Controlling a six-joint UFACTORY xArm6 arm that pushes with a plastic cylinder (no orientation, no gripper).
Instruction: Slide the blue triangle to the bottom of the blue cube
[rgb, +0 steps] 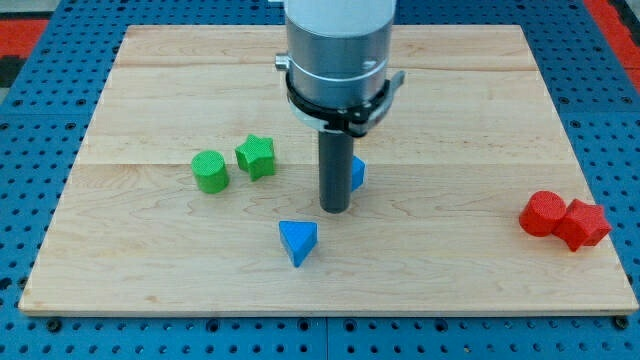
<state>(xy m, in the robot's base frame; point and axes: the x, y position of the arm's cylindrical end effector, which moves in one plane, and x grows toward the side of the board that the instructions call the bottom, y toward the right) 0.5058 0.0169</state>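
Observation:
The blue triangle (298, 241) lies on the wooden board (150, 270) near the view's bottom centre. The blue cube (357, 173) is mostly hidden behind my rod; only a sliver shows on the rod's right side. My tip (335, 209) rests on the board just up and to the right of the blue triangle, apart from it, and directly in front of the blue cube.
A green cylinder (210, 171) and a green star (256, 156) sit side by side at the view's left of centre. A red cylinder (543, 213) and a red star (584, 224) touch each other near the board's right edge.

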